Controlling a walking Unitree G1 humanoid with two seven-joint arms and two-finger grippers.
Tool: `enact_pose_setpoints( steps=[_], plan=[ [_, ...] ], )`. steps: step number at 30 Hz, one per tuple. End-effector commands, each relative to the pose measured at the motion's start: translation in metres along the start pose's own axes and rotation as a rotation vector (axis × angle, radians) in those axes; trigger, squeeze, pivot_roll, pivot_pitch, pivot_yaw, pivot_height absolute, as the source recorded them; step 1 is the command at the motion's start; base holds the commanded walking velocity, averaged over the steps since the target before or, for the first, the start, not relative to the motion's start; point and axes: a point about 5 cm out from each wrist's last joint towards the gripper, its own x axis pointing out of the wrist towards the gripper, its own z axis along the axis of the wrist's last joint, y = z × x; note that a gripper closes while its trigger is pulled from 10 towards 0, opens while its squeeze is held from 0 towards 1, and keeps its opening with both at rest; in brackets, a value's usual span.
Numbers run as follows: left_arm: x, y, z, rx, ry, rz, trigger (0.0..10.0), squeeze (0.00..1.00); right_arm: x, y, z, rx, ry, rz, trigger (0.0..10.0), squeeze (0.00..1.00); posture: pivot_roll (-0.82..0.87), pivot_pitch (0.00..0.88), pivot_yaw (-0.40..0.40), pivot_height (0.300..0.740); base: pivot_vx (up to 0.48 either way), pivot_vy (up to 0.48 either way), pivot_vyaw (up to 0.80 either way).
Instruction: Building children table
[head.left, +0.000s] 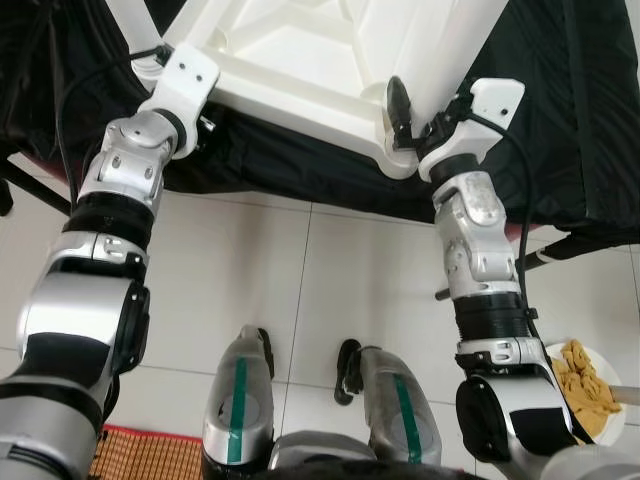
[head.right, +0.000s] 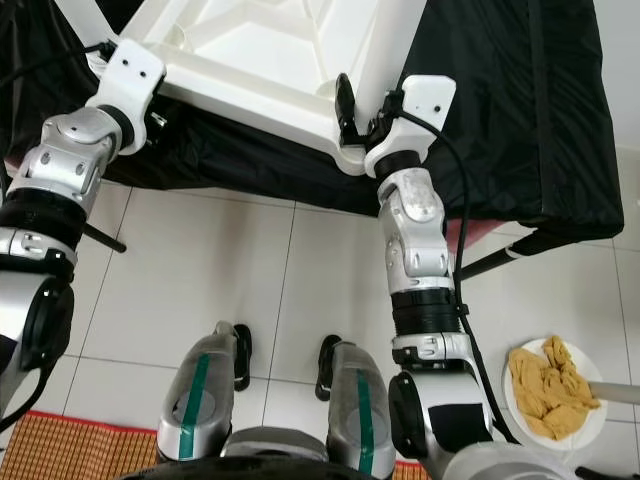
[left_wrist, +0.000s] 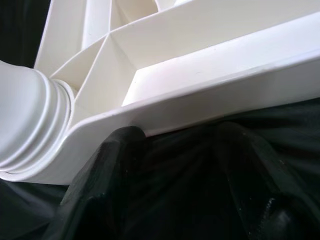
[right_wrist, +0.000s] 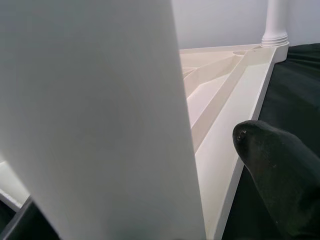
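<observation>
A white plastic children's table (head.left: 300, 60) lies upside down on a black cloth (head.left: 290, 165), its ribbed underside facing up. My left gripper (left_wrist: 190, 190) is at its near left corner, close to a fitted leg (left_wrist: 25, 120). Its two black fingers (left_wrist: 115, 170) lie spread on the cloth just under the rim, holding nothing. My right gripper (head.left: 420, 105) is at the near right corner, open around an upright white leg (right_wrist: 100, 115). One finger (right_wrist: 280, 170) stands apart from that leg, and the leg hides the other.
The cloth-covered surface ends just ahead of me, with white tiled floor (head.left: 300, 290) below. A white plate of yellow-brown pieces (head.right: 555, 390) sits on the floor at my right. A woven mat (head.left: 150, 455) lies at my lower left. My own feet (head.left: 350, 370) stand on the tiles.
</observation>
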Motion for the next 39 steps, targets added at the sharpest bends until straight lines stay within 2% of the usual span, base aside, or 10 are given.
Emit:
enact_pose_setpoints(
  steps=[1, 3, 7, 13, 16, 20, 29, 30, 32, 39],
  plan=[
    [-0.001, -0.007, 0.005, -0.003, -0.036, -0.059, 10.0, 0.0, -0.004, -0.003, -0.001, 0.003, -0.006, 0.005, 10.0, 0.0, 0.06, 0.124, -0.008, 0.74, 0.0, 0.0, 0.0],
    [-0.005, -0.01, 0.008, -0.012, -0.074, -0.076, 10.0, 0.0, -0.003, -0.015, -0.002, -0.018, 0.002, -0.065, 10.0, 0.0, 0.06, 0.122, -0.015, 0.74, 0.0, 0.0, 0.0],
    [-0.008, -0.012, 0.009, -0.006, -0.094, -0.084, 10.0, 0.0, -0.002, -0.026, -0.001, -0.039, -0.001, -0.129, 10.0, 0.0, 0.06, 0.123, -0.019, 0.74, 0.0, 0.0, 0.0],
    [-0.009, -0.012, 0.007, -0.011, -0.093, -0.084, 10.0, 0.0, -0.001, -0.034, 0.005, -0.045, -0.037, -0.172, 10.0, 0.0, 0.06, 0.12, -0.024, 0.74, 0.0, 0.0, 0.0],
    [-0.008, -0.011, 0.008, -0.007, -0.092, -0.083, 10.0, 0.0, 0.0, -0.029, 0.005, -0.019, -0.036, -0.12, 10.0, 0.0, 0.06, 0.12, -0.024, 0.74, 0.0, 0.0, 0.0],
    [-0.001, -0.015, 0.014, 0.029, -0.091, -0.088, 10.0, 0.0, -0.004, -0.01, 0.006, 0.02, -0.048, 0.02, 10.0, 0.0, 0.05, 0.123, -0.02, 0.74, 0.0, 0.0, 0.0],
    [0.0, -0.02, 0.022, 0.031, -0.12, -0.127, 10.0, 0.0, -0.008, -0.007, 0.006, 0.028, -0.057, 0.017, 10.0, 0.0, 0.04, 0.124, -0.019, 0.74, 0.0, 0.0, 0.0],
    [0.002, -0.029, 0.029, 0.058, -0.149, -0.189, 10.0, 0.0, -0.016, -0.007, 0.006, 0.035, -0.069, -0.016, 10.0, 0.0, 0.03, 0.124, -0.01, 0.74, 0.0, 0.0, 0.0],
    [0.002, -0.033, 0.033, 0.071, -0.173, -0.222, 10.0, 0.0, -0.02, -0.006, 0.005, 0.033, -0.067, -0.024, 10.0, 0.0, 0.02, 0.123, -0.004, 0.74, 0.0, 0.0, 0.0],
    [-0.007, -0.032, 0.047, 0.098, -0.264, -0.324, 10.0, 0.0, -0.029, -0.006, 0.001, 0.032, -0.052, -0.03, 10.0, 0.0, 0.02, 0.13, 0.008, 0.74, 0.0, 0.0, 0.0]
  ],
)
